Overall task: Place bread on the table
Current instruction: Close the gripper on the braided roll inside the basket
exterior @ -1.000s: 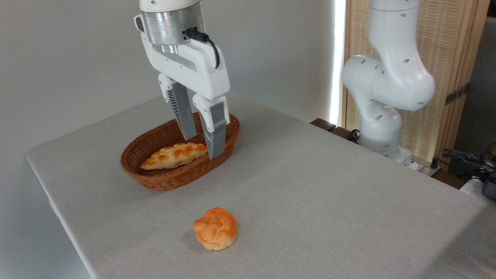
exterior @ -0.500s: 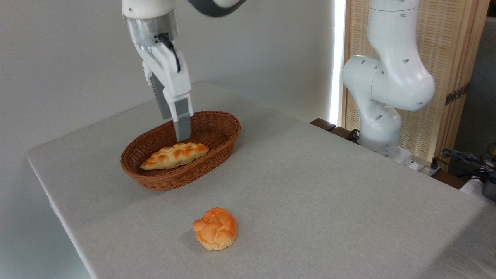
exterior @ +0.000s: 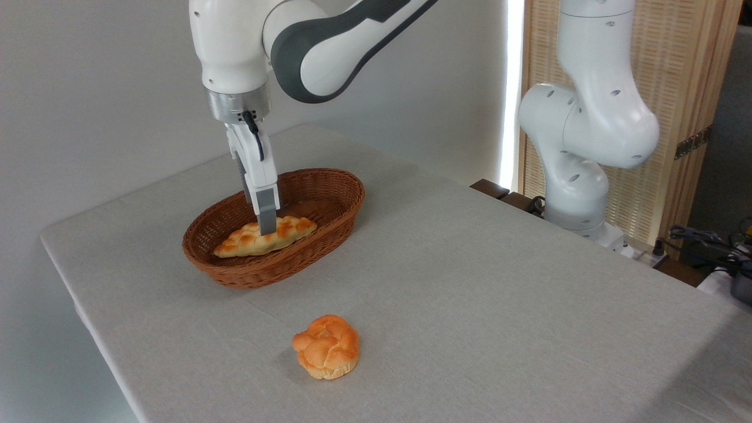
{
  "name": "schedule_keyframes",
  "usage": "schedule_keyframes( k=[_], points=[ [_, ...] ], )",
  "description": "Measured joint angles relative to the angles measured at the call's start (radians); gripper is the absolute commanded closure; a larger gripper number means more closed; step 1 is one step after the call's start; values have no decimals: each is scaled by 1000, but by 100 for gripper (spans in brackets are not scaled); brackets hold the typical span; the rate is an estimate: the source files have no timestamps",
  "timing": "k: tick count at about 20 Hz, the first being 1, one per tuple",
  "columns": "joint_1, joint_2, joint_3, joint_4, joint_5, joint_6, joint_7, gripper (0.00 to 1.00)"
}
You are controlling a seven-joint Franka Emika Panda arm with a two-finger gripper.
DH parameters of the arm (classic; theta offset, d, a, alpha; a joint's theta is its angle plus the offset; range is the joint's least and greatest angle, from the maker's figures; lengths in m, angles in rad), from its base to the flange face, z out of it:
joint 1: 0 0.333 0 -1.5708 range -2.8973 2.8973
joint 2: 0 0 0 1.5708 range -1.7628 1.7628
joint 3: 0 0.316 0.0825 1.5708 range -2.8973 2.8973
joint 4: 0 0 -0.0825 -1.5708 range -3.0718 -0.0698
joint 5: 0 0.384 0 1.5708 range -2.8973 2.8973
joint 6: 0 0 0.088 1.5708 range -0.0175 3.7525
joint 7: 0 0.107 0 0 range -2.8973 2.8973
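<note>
Risk: tool (exterior: 265,229), edge-on at bread (exterior: 264,235) mid-frame, open; off-centre pinch could tip loaf back into basket (exterior: 329,226).

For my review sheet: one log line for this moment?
phase: reaching | pincer: down at bread, open | bread: in basket | bun: on table

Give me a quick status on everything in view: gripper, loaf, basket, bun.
gripper: down in the basket at the loaf's middle, seen edge-on; it is open.
bread: lying flat in the basket, not lifted.
basket: upright on the table, holding only the loaf.
round bun: sitting on the table, clear of the basket, untouched.
</note>
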Motion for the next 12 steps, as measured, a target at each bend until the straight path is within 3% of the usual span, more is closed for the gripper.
schedule_keyframes(
  k=[9, 12],
  points=[
    [2, 33, -71, -107, 0, 172, 0, 0],
    [2, 46, -75, -129, 0, 216, 0, 11]
  ],
)
